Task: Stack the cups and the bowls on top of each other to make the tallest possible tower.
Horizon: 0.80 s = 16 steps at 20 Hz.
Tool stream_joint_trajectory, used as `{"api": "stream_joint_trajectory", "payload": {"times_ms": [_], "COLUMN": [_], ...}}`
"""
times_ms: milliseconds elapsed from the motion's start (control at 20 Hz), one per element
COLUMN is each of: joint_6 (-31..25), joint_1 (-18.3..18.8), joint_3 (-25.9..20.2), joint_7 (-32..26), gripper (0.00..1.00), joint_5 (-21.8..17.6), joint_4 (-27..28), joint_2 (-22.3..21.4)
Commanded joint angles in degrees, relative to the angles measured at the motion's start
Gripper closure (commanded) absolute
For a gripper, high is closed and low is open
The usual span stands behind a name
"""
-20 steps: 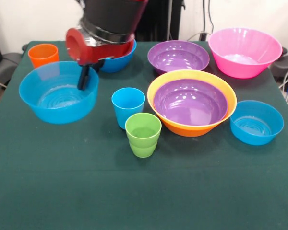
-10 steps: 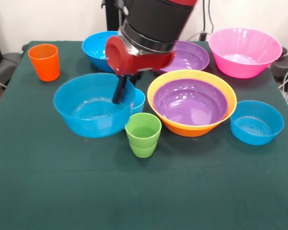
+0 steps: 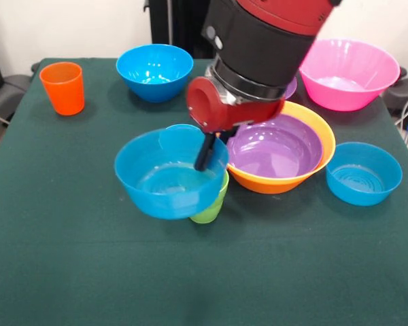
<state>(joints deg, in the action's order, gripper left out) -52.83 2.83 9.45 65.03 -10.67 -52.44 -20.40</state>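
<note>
Gripper (image 3: 206,155) is pinching the far rim of a blue bowl (image 3: 166,178), one dark finger showing inside the wall; the other is hiding behind it. Bowl is glossy, translucent, tilting a little, held in the air in front of the middle of the table (image 3: 68,272). It is covering most of the green cup (image 3: 211,207), whose lower side is peeking out under the bowl's right edge. The light blue cup (image 3: 183,129) is showing only as a rim behind the bowl; whether they are touching I cannot tell.

Just right of the bowl, an orange bowl (image 3: 313,146) is holding a purple bowl (image 3: 275,149) nested inside. The red-and-black arm (image 3: 258,47) is coming down over both, blocking most of a second purple bowl (image 3: 291,87) behind. Pink bowl (image 3: 350,71) is sitting at the far right corner. A small blue bowl (image 3: 364,173) is standing near the right edge, apart from the orange one. Another blue bowl (image 3: 154,70) is sitting at the far side, and the orange cup (image 3: 62,87) is standing upright at the far left, well apart from the rest.
</note>
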Motion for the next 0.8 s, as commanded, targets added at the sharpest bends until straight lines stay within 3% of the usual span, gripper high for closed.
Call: {"api": "stream_joint_trajectory", "payload": {"times_ms": [50,400,800], "joint_6": [-7.54,-3.61,-2.57], "joint_1": [-1.70,-2.57,-5.04], "joint_3": [-4.02,-5.39,-2.83], "joint_7": [9.82,10.54,10.77], "gripper": [1.00,1.00,1.00], "joint_5": [2.12,5.20,4.50], "joint_4": [1.80,-3.95,-9.20], "joint_2": [3.51,3.26,1.03]}}
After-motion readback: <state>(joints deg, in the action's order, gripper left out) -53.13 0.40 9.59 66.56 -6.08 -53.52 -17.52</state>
